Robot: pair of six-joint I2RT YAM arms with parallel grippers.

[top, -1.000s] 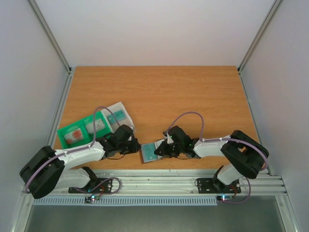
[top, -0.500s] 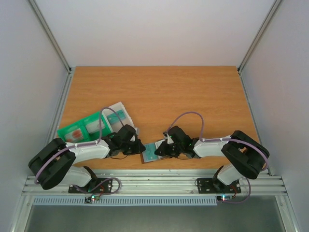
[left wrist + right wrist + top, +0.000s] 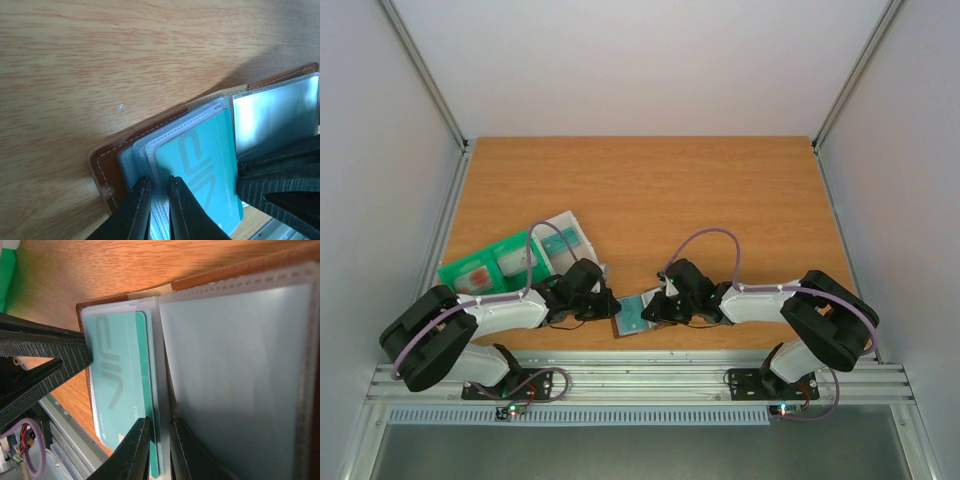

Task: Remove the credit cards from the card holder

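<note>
The card holder (image 3: 633, 317) lies open near the table's front edge, between both grippers. It is brown outside (image 3: 107, 165) with clear sleeves inside. A teal credit card (image 3: 200, 155) sits in the top sleeve of its left panel. My left gripper (image 3: 159, 181) is shut on the outer edges of those stacked sleeves. My right gripper (image 3: 160, 422) is part open around the sleeve edge beside the teal credit card (image 3: 117, 365), at the fold of the card holder (image 3: 240, 267). The right panel's sleeve (image 3: 235, 380) looks grey and blank.
A flat green tray (image 3: 525, 248) at the left holds pale cards (image 3: 472, 280) with red marks. A translucent grey box (image 3: 565, 238) lies just behind it. The table's front rail (image 3: 640, 375) runs right below the card holder.
The left arm has shifted slightly right, its gripper still at the card holder's left edge. The right gripper and the card holder have hardly moved.
</note>
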